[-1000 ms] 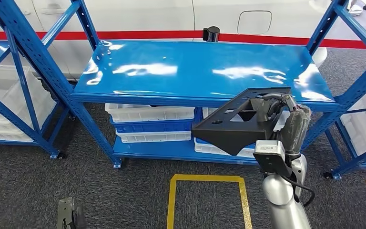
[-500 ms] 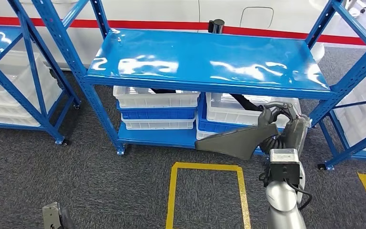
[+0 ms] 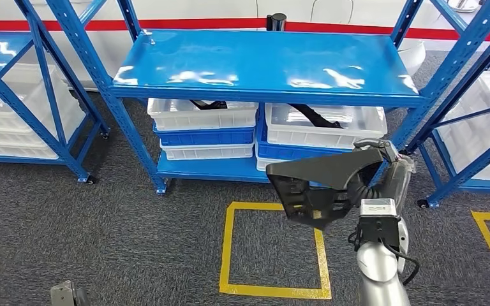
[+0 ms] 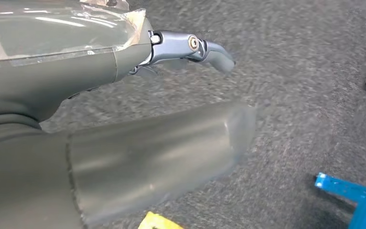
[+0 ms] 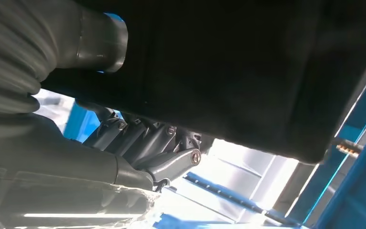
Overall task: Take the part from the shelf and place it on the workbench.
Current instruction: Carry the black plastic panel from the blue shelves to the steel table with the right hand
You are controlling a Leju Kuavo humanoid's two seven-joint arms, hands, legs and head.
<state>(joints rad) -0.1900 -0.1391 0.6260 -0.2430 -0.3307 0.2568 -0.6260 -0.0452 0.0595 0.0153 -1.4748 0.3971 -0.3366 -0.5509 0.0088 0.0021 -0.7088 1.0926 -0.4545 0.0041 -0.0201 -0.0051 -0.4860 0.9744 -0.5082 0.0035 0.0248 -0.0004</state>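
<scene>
The part (image 3: 322,185) is a flat black bracket with holes, tilted in the air in front of the blue shelf unit (image 3: 268,60). My right hand (image 3: 383,167) grips its right edge, low before the bottom shelf and over the floor. In the right wrist view the black part (image 5: 248,71) lies across the dark fingers (image 5: 147,143), which curl against it. My left hand (image 4: 124,119) hangs over grey carpet, thumb and fingers (image 4: 190,45) stretched out and holding nothing.
White and blue bins (image 3: 204,121) and a white bin (image 3: 325,124) sit on the lower shelf. A yellow taped square (image 3: 274,248) marks the carpet below the part. More blue racks stand at the left (image 3: 32,95) and right (image 3: 472,108).
The whole picture has shifted, so the camera has moved back from the shelf. The part in my right hand has come off the shelf's top edge, lower and tilted.
</scene>
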